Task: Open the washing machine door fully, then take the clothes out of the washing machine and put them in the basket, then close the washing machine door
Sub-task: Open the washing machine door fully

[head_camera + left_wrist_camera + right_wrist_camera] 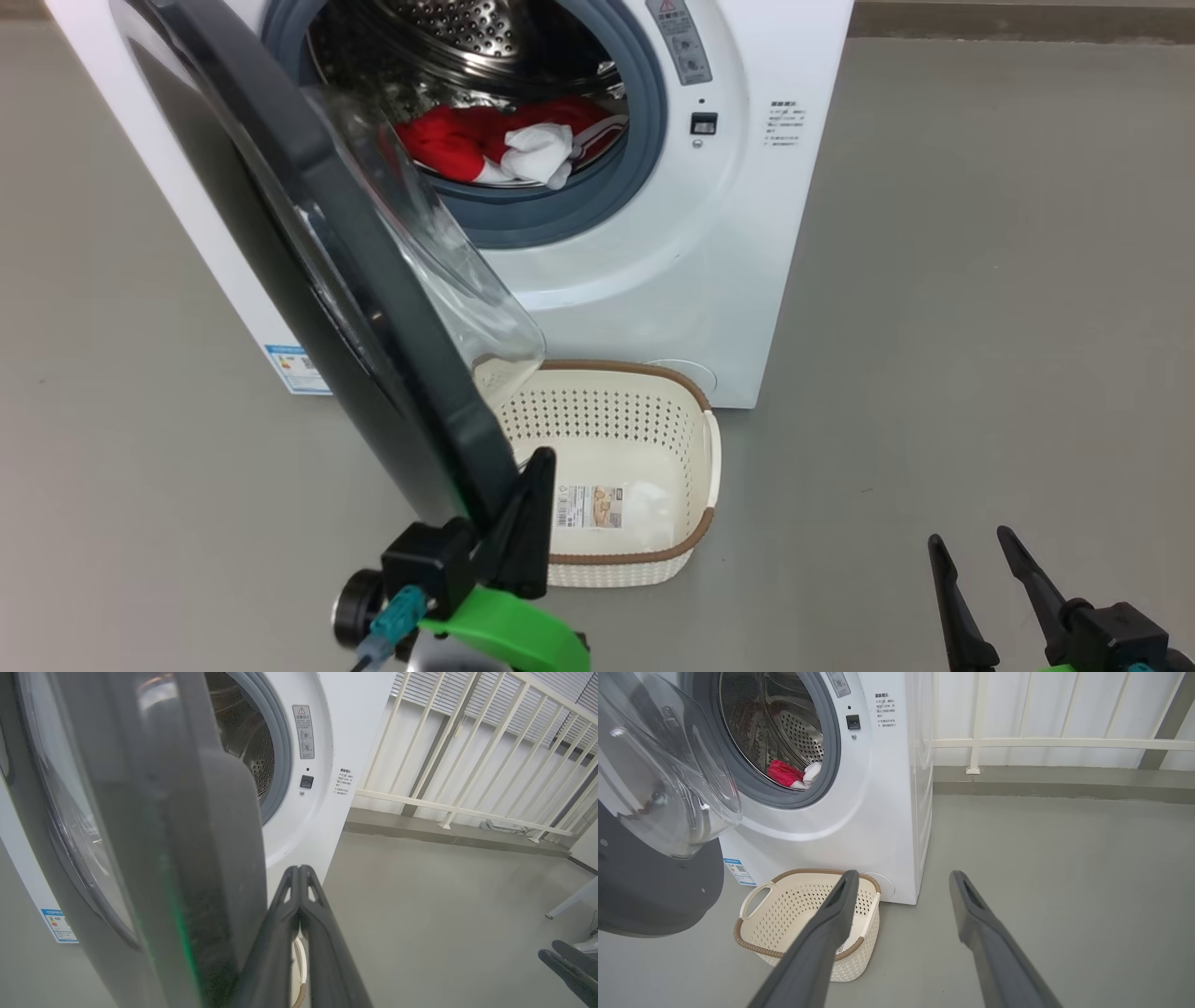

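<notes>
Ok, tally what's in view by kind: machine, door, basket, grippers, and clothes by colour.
Washing machine: 1
Door: 1
Basket: 1
Grippers: 2 (left gripper, right gripper)
Red clothes heap: 1
White cloth: 1
Total: 7

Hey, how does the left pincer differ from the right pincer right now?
The left pincer is shut, fingers pressed together; the right pincer stands open with a wide gap. The left pincer sits close beside the black rim of the washing machine door; the right pincer hangs over bare floor, apart from everything. Both have long dark fingers.
</notes>
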Robot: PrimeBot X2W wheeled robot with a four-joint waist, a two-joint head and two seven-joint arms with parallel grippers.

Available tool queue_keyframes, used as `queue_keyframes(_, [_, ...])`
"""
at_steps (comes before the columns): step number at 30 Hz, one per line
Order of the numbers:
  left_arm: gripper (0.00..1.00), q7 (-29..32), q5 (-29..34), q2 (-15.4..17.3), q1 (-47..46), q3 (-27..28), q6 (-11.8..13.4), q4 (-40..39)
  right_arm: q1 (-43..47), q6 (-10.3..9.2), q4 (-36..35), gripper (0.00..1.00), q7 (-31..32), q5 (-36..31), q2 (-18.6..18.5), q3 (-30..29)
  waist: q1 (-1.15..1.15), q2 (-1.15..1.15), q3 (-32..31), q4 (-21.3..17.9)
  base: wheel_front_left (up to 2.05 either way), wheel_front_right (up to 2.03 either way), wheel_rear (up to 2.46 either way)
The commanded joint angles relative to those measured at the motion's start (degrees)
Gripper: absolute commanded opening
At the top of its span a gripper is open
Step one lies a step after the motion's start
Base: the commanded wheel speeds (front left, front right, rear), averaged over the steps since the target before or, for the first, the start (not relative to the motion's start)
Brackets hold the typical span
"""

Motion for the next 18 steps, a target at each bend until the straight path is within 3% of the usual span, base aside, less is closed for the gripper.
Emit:
queue_keyframes(1, [0.0, -0.61, 0.35, 2.74, 0.24, 3.73, 1.97, -1.8, -2.43, 0.19, -1.55, 1.0, -0.37, -0.14, -0.83, 1.16, 0.0, 0.0, 0.27, 0.48, 0.0, 0.0, 0.0])
queue_keyframes(18, [0.0, 1.05, 0.48, 8.88, 9.93, 7.34, 8.53, -12.92, -2.55, 0.19, -1.65, 1.0, -0.37, -0.61, -0.83, 0.92, 0.0, 0.0, 0.49, 3.25, 0.0, 0.0, 0.0])
